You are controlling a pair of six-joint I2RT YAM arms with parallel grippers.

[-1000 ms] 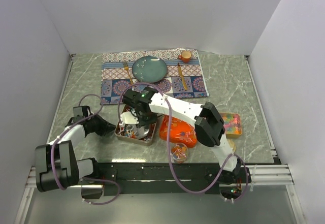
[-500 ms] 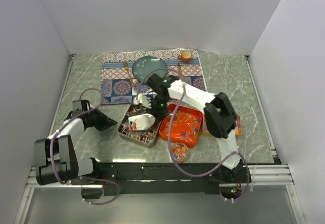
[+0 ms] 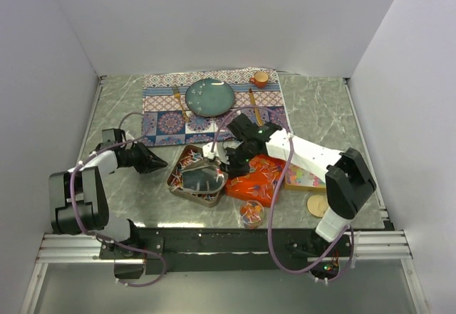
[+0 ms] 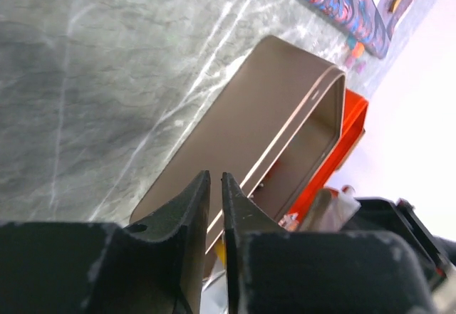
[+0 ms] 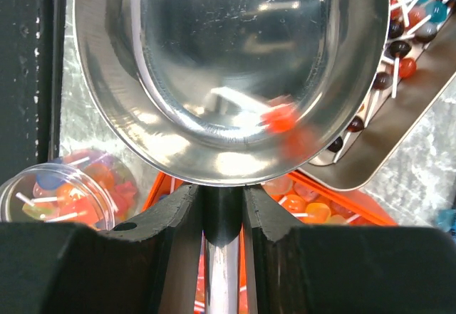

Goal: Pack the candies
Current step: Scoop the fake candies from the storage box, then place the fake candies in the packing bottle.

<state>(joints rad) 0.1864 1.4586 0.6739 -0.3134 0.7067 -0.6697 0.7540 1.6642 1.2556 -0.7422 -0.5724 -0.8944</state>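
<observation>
Now that the left gripper (image 4: pixel 215 179) has let go and hangs barely ajar, empty, just left of the metal tray (image 4: pixel 249 122), the right gripper (image 5: pixel 219 194) grips a near-empty scoop (image 5: pixel 228 65) above the candies (image 5: pixel 407 67) inside it, so packing likely continues.

No legible text, label, brand, number or sign in any view; placemat (image 3: pixel 164 122) shows pattern only, no lettering.

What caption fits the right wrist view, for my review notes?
Right gripper holds the silver scoop by its handle over the metal tray of candies, clear cup lower left.
</observation>
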